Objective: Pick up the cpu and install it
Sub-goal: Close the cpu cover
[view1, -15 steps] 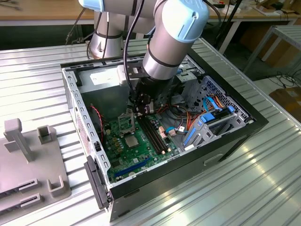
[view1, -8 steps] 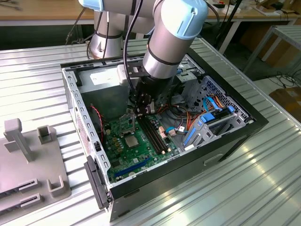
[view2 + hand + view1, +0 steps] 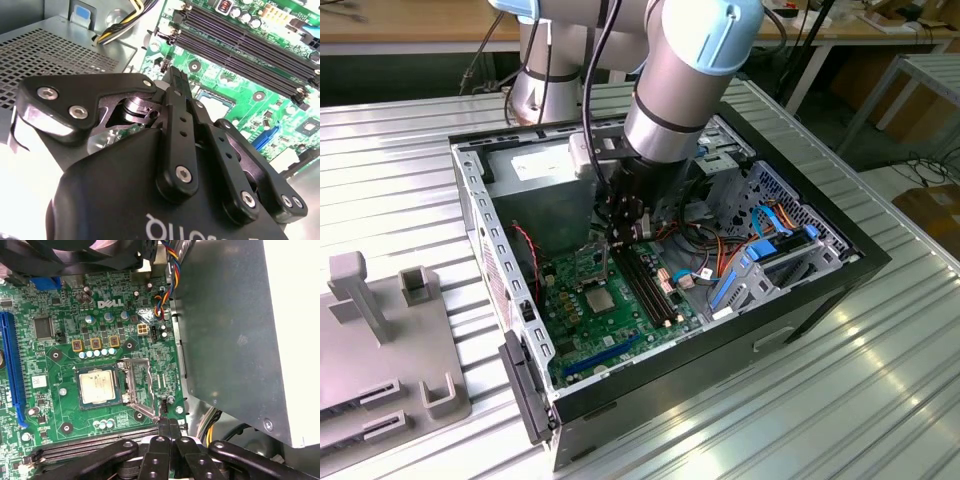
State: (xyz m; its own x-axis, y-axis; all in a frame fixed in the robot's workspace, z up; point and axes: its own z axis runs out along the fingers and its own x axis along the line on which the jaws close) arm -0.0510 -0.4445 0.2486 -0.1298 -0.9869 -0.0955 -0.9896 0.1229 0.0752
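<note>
The cpu (image 3: 98, 386) is sitting flat in the socket on the green motherboard (image 3: 60, 340), silver top facing up, and this board is the landmark for everything else here. In the exterior view the cpu (image 3: 597, 299) is showing as a small pale square near the middle of the motherboard (image 3: 582, 335), inside the open computer case (image 3: 800, 300) that is lying on the ribbed metal tabletop (image 3: 880, 400).

The socket's hinged metal plate (image 3: 140, 385) is standing open, just beside the cpu on the side toward the grey power-supply box (image 3: 225, 330). The long black memory slots (image 3: 100, 439) are running along the motherboard beside the cpu.

The gripper is hanging above the motherboard, near the open plate and clear of the cpu. Its fingers (image 3: 176, 90) are pressing together with nothing between them, and in the first wrist view their tips are meeting over the board's edge near the memory slots. In the exterior view the gripper (image 3: 613, 243) is reaching down into the case behind the cpu.
</note>
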